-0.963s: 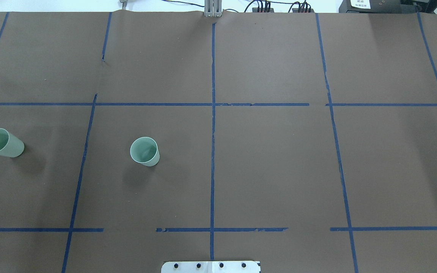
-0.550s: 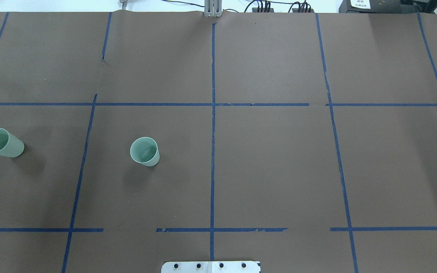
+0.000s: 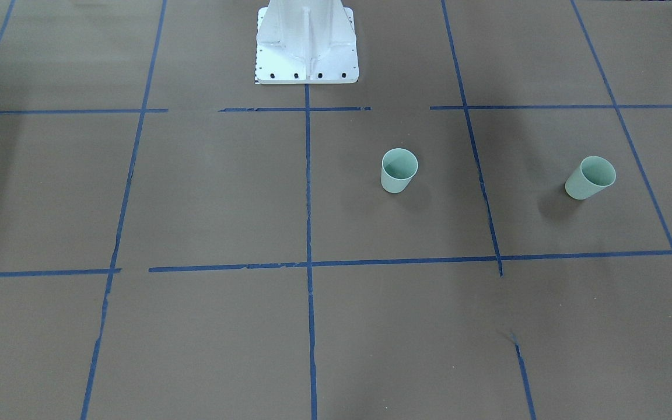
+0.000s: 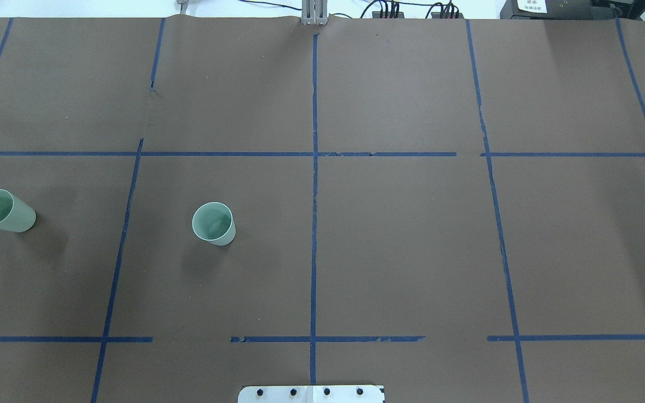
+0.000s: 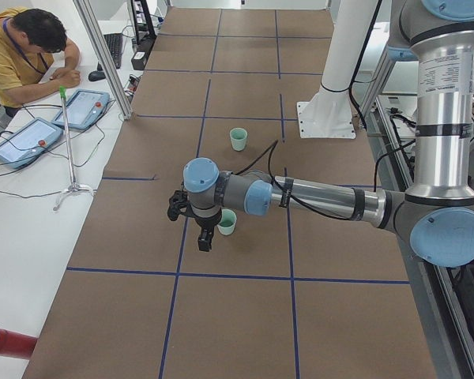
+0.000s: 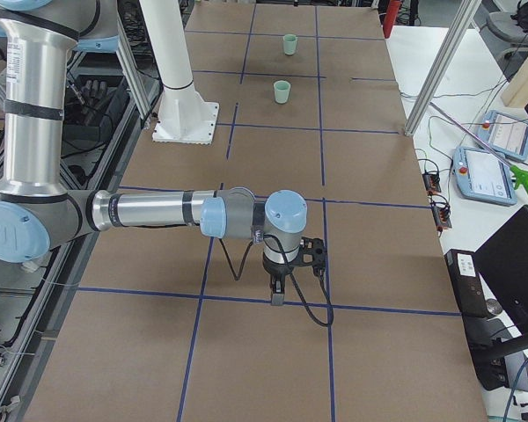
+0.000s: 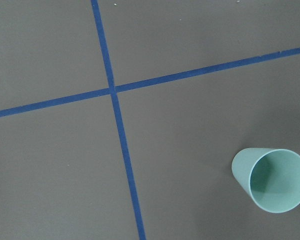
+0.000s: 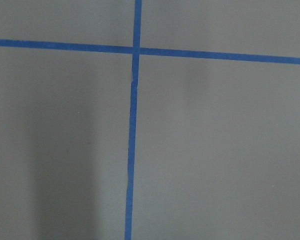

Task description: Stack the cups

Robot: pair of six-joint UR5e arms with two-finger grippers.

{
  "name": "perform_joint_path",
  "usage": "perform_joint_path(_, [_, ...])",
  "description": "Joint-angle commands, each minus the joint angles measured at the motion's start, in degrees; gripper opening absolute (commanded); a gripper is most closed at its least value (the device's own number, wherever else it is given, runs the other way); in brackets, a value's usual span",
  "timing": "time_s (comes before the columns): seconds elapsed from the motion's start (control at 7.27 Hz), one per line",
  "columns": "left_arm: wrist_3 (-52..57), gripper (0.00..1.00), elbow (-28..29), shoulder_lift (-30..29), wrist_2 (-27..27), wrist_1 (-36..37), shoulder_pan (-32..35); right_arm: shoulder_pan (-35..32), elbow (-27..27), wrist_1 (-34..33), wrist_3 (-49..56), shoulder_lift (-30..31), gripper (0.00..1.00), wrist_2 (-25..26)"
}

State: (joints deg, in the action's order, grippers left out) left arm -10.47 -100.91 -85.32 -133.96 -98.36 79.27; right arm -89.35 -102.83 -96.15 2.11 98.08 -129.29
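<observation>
The left gripper [image 5: 205, 239] hangs with its dark fingers pointing down over the brown paper [image 5: 245, 316]. In the side view it is just beside the outer cup [image 5: 227, 222], and whether its jaws are apart or closed I cannot tell. Its wrist camera shows that cup standing free on the paper. The right gripper [image 6: 278, 292] hangs over a line of blue tape [image 6: 246, 299], well apart from both cups, and how far it is open I cannot tell either. The inner cup [image 4: 214, 224] stands nearer the white robot base [image 3: 307, 46]. Both cups are smooth, pale mint-green plastic, tapered with round rims, upright and mouth-up, their insides bare. The paper is matte, gridded with tape.
</observation>
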Motion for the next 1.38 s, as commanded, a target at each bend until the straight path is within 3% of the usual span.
perform_joint_path(0.0, [-13.73, 1.0, 0.54, 2.87, 4.06, -13.57, -5.94, -0.03, 0.0, 0.0, 0.0, 0.0, 1.0, 0.0])
perform_joint_path(0.41, [-27.8, 1.0, 2.12, 3.05, 4.32, -23.0, -13.67, 0.06, 0.0, 0.0, 0.0, 0.0, 1.0, 0.0])
perform_joint_path(0.83, [-29.69, 1.0, 5.64, 3.05, 6.87, -29.0, -15.81, -0.03, 0.0, 0.0, 0.0, 0.0, 1.0, 0.0])
perform_joint_path(0.96, [-29.6, 0.77, 5.72, 3.05, 6.87, -29.0, -16.33, 0.06, 0.0, 0.0, 0.0, 0.0, 1.0, 0.0])
perform_joint_path(1.24, [-30.13, 0.18, 5.99, 3.05, 6.35, -28.65, -18.09, -0.03, 0.0, 0.0, 0.0, 0.0, 1.0, 0.0])
